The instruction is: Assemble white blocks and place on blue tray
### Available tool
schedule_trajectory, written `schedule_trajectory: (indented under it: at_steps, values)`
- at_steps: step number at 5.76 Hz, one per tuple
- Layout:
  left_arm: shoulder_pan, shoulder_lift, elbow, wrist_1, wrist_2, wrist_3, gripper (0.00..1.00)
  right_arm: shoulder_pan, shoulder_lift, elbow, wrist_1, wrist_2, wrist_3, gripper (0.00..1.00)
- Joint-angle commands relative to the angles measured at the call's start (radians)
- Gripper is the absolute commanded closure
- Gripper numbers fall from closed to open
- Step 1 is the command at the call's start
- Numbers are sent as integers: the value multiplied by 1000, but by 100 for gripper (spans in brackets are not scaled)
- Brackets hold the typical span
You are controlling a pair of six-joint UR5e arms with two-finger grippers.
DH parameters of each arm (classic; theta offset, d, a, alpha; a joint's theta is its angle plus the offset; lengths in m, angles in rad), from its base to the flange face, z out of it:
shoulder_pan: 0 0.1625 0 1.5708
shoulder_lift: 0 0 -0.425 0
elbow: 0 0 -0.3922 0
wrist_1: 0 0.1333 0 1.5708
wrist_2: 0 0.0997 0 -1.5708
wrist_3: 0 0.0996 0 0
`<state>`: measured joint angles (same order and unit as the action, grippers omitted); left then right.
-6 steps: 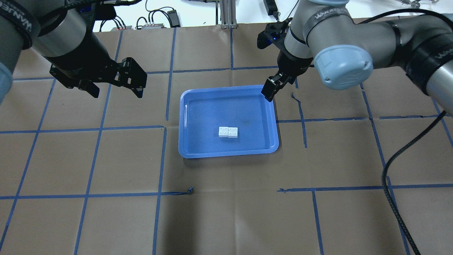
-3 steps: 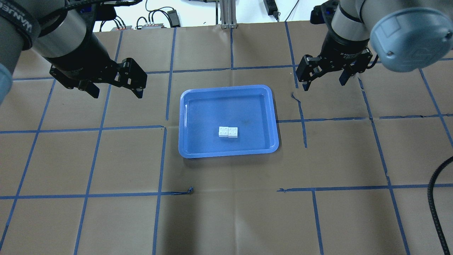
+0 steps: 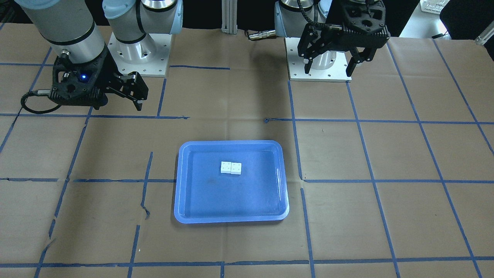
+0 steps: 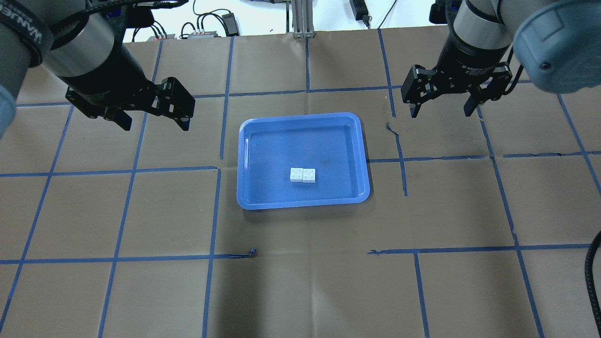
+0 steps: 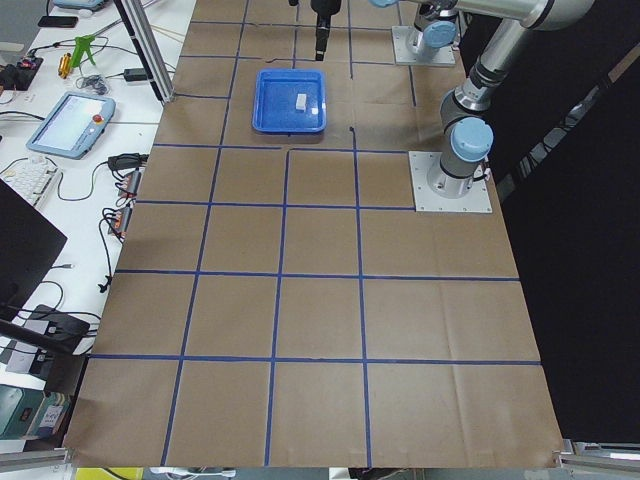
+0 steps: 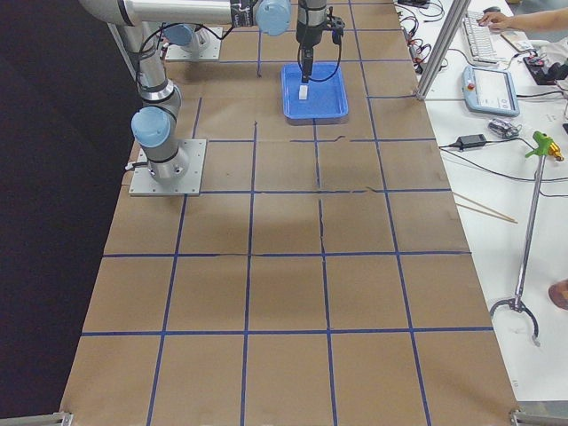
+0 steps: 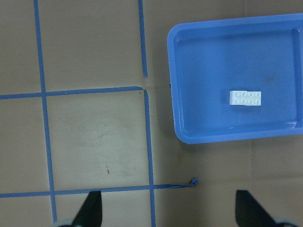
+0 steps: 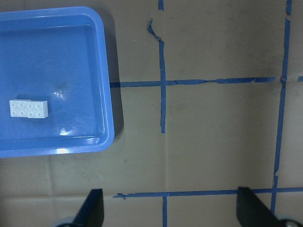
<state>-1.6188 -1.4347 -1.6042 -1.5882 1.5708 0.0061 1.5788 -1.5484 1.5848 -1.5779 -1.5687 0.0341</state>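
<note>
The two white blocks [image 4: 303,175] sit joined side by side, studs up, near the middle of the blue tray [image 4: 281,141]. They also show in the front view [image 3: 230,168], the left wrist view [image 7: 245,98] and the right wrist view [image 8: 29,109]. My left gripper [image 4: 156,123] is open and empty, held above the table to the left of the tray. My right gripper [image 4: 441,112] is open and empty, above the table to the right of the tray's far corner. Neither gripper touches the tray [image 3: 231,197] or the blocks.
Brown paper with a blue tape grid covers the table. A torn tape end [image 4: 252,252] lies in front of the tray. A black cable [image 4: 590,267] hangs at the right edge. The arm bases [image 3: 320,61] stand behind the tray.
My right gripper has swung away from the tray's far right corner, out to the right, and its fingers still stand wide apart. The left arm and the blocks have not moved.
</note>
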Motion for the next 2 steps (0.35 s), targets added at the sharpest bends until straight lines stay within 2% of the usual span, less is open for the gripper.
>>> schedule_trajectory:
  at_steps: [1, 2]
  values:
    - [-1, 0, 0, -1, 0, 0, 1, 1, -1, 0, -1, -1, 1, 0]
    - [-1, 2, -2, -1, 0, 0, 1, 1, -1, 1, -1, -1, 1, 0]
